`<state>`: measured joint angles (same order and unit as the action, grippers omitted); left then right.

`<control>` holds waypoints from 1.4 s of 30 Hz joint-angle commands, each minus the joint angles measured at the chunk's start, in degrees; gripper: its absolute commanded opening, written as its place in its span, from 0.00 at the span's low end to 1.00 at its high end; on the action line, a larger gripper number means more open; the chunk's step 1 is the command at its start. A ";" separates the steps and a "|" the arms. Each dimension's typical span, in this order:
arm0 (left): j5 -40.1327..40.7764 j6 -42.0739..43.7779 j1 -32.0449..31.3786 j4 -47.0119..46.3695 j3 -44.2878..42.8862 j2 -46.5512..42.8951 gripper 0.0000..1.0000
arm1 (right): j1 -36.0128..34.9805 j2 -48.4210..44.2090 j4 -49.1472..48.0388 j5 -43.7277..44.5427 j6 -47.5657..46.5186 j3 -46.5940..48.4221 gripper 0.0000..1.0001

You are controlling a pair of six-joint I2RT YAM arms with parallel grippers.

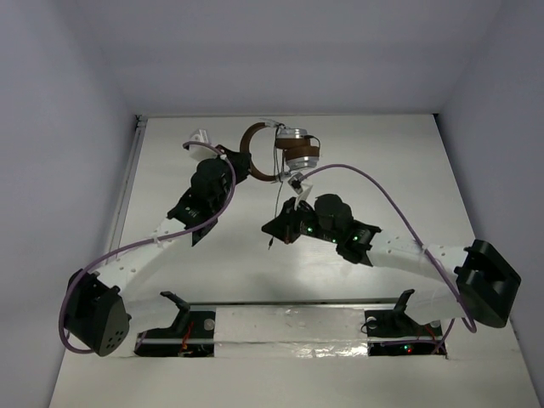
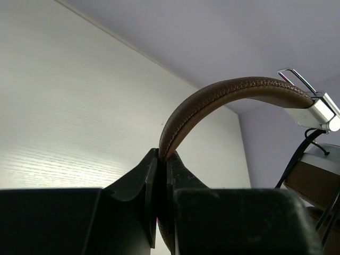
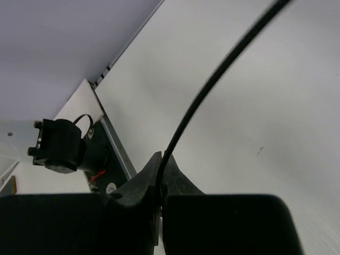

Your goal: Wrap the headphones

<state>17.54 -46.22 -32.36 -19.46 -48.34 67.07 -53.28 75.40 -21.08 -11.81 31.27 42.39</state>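
From the top camera you see the small over-ear headphones [image 1: 285, 151], with a brown padded headband [image 1: 249, 155] and silver-and-brown round earcups [image 1: 299, 149], at the far middle of the white table [image 1: 399, 170]. Your left gripper [image 1: 238, 163] reaches in from the left and meets the headband's left side. Your right gripper [image 1: 276, 225] sits nearer to you, below the earcups, on the thin dark cord [image 1: 274, 195] that drops from the earcups and ends just past it. A thick purple cable [image 1: 382, 191] arcs over the right arm. In the left wrist view, the two black fingers [image 2: 133, 180] are drawn almost together with the stitched brown middle of the headband pinched between their tips. The band arches up and right to a silver metal bracket [image 2: 319, 111], with part of an earcup below it at the right edge. In the right wrist view, the black fingers [image 3: 180, 186] are all but closed with the cord clamped in the slit between them. It runs up and right out of view, slightly blurred, and a black bracket [image 3: 58, 146] stands at the left
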 commanded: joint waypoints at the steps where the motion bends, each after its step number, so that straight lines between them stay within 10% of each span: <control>1: 9.35 1.03 -1.48 -3.04 -3.96 0.34 0.00 | -2.27 0.45 4.63 -0.58 -1.64 4.45 0.00; 13: 11.03 2.45 -5.34 -4.35 0.79 3.33 0.00 | -2.97 -6.31 -7.56 -4.54 3.71 7.44 0.00; 42: 10.76 2.18 -11.23 -6.03 6.68 1.40 0.00 | -2.97 -1.04 -22.51 46.26 25.59 2.87 0.00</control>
<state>27.75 -44.99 -43.13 -22.04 -41.69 70.65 -55.96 74.48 -36.64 28.08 54.39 45.19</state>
